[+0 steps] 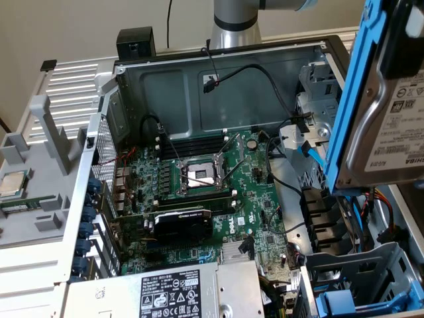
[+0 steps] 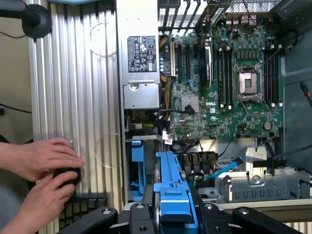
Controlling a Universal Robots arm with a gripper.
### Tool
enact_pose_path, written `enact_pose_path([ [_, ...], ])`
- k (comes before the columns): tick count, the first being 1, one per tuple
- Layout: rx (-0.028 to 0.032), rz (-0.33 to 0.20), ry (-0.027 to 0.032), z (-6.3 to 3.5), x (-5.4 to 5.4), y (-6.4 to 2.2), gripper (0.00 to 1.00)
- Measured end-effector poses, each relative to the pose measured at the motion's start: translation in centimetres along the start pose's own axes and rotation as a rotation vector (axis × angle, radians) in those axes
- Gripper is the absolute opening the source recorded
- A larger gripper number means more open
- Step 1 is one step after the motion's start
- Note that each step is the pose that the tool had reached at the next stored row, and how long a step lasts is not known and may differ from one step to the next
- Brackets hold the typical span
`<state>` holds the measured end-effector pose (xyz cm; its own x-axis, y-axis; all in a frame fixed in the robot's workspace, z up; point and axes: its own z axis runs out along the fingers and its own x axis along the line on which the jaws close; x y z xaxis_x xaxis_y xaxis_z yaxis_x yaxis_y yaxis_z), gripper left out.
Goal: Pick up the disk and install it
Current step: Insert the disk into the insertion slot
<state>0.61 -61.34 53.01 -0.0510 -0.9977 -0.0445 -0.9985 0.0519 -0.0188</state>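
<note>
End effector [image 2: 173, 217] was clamped on the disk [image 1: 387, 126], with its fingers [image 2: 207, 214] on either side of the blue carrier [image 2: 170, 187]. Disk hung in the air over the open case [image 1: 218, 86], at the exterior view's right edge. It stood on edge with the label side visible in the exterior view, long axis running steeply up, slightly tilted. Drive cage [image 1: 361, 268] sat right below it, at the exterior view's lower right, with the other carrier [image 1: 344, 301] seated there. In the wrist view the held carrier appeared edge-on, aimed down at the cage area, just beside the other carrier. My read: the target lay below the end effector, not off to a side. Board [image 1: 199, 185] and PSU [image 1: 172, 291] were well apart from it, toward the exterior view's left. A person's hands [image 2: 39, 161] rested on a small dark device outside the case.
</note>
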Motion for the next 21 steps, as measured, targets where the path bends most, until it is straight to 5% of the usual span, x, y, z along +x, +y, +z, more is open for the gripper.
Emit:
enact_pose_path([
  [21, 0.0009, 0.023, 0.0005, 3.78, 1.0, -0.03, 0.37],
])
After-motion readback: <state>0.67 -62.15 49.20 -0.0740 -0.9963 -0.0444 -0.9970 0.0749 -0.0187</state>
